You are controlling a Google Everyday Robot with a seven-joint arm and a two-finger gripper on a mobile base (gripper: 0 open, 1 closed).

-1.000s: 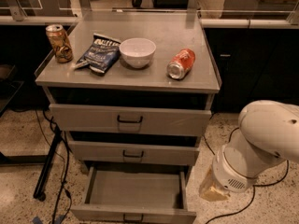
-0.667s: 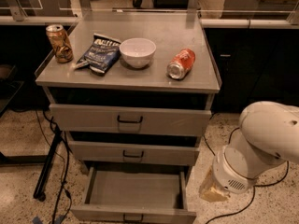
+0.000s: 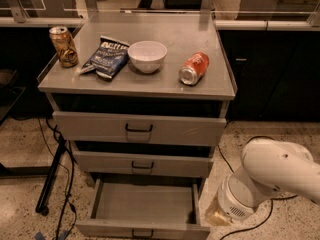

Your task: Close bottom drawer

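The bottom drawer (image 3: 142, 228) is the lowest of three grey drawers in the cabinet. It stands pulled far out, showing its plain, empty grey tray (image 3: 145, 201), with a small black handle (image 3: 142, 232) on the front at the frame's lower edge. The middle drawer (image 3: 142, 164) and top drawer (image 3: 139, 128) are pushed in further. My white arm (image 3: 265, 176) hangs at the lower right, just right of the open drawer. Its round wrist joint (image 3: 235, 204) is beside the drawer's right front corner. My gripper is in view, just by the wrist.
On the cabinet top (image 3: 220, 86) are a brown can (image 3: 63, 46), a dark chip bag (image 3: 107, 58), a white bowl (image 3: 147, 55) and an orange can on its side (image 3: 194, 68). Black cables and a stand leg (image 3: 52, 176) are on the floor at left. A dark cabinet (image 3: 270, 74) stands at right.
My arm has dropped lower and shifted a little left, toward the open bottom drawer's right front corner. The drawer has not moved.
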